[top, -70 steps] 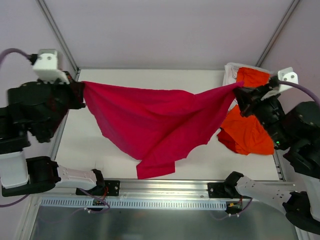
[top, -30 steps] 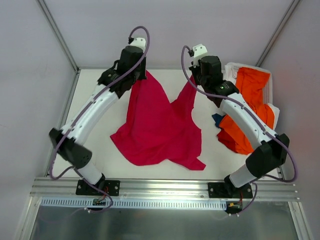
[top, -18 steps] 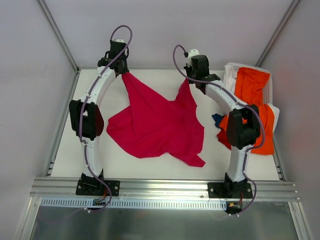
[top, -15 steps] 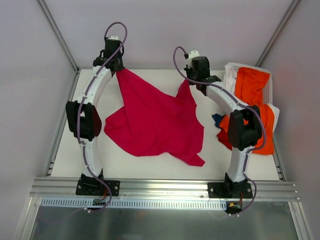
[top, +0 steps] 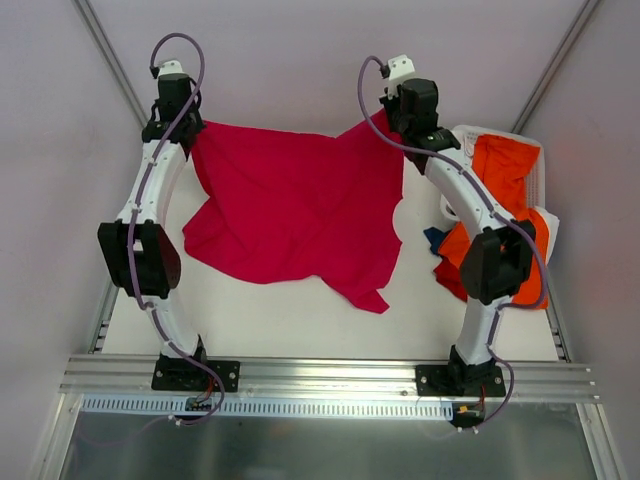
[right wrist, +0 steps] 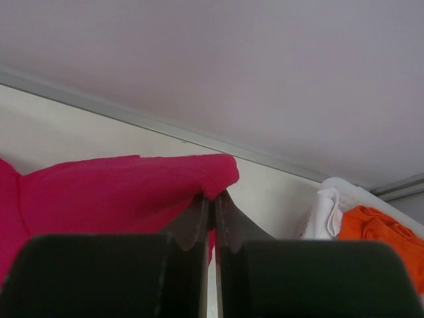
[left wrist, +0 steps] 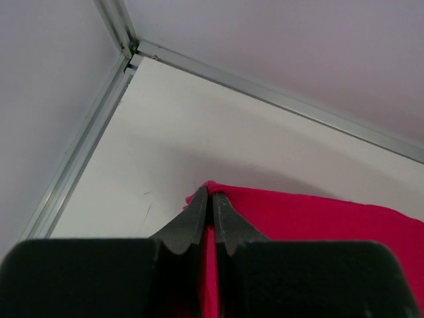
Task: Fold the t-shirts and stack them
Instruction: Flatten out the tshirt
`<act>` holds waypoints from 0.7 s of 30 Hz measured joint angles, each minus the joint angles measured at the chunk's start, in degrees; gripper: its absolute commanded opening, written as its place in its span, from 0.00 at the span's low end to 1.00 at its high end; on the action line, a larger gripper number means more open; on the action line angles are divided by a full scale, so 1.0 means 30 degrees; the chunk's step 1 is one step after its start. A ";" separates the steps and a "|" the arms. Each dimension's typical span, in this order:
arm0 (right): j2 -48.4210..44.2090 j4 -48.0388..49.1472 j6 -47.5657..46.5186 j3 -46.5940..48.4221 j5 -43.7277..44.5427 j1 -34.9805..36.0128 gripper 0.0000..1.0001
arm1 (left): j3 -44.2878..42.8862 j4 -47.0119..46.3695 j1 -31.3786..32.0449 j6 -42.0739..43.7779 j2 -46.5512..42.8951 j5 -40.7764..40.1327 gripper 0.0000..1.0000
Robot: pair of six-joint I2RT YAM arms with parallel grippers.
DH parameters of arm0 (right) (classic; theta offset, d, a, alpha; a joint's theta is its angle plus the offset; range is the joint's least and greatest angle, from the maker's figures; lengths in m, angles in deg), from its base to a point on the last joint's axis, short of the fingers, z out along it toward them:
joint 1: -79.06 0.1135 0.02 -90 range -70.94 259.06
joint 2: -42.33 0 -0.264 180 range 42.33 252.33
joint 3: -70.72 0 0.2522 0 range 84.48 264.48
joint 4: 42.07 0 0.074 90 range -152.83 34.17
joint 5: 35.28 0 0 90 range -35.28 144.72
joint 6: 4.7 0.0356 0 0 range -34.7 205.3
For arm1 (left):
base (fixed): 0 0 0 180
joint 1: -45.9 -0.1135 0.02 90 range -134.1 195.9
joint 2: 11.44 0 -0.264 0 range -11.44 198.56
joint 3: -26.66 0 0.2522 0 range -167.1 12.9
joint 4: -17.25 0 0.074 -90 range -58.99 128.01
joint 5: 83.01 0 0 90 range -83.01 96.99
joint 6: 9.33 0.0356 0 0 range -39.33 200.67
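The crimson t-shirt (top: 290,205) is stretched across the far half of the table, its near part lying crumpled on the surface. My left gripper (top: 188,133) is shut on its far left corner, seen pinched in the left wrist view (left wrist: 211,193). My right gripper (top: 385,122) is shut on its far right corner, also seen in the right wrist view (right wrist: 213,196). The orange t-shirt (top: 500,215) lies bunched at the right edge, partly under my right arm; it shows in the right wrist view (right wrist: 387,232) too.
A white cloth or tray (top: 462,140) sits under the orange t-shirt at the far right; it also shows in the right wrist view (right wrist: 324,212). A bit of blue cloth (top: 432,238) peeks out beside it. Metal frame rails (left wrist: 126,46) bound the table's far corner.
Both arms have reached farther back and come down, pulling the crimson t-shirt's top edge taut along the far side. The shirt's body has slid away from the near edge.
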 measured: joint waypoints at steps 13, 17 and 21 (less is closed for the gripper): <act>0.9224 -0.0080 -0.0743 0.5253 0.3126 -0.0160 0.01 | -0.2681 -0.0255 -0.1443 -0.1115 0.7023 0.0189 0.00; 1.0652 0.0816 -0.0976 0.6222 0.4087 -0.0168 0.01 | -0.3854 -0.0270 -0.1683 -0.1231 0.8313 0.0306 0.00; 1.1176 0.2798 -0.1290 0.6404 0.5107 -0.0168 0.01 | -0.5217 -0.0291 -0.2062 -0.1355 0.9231 0.0299 0.00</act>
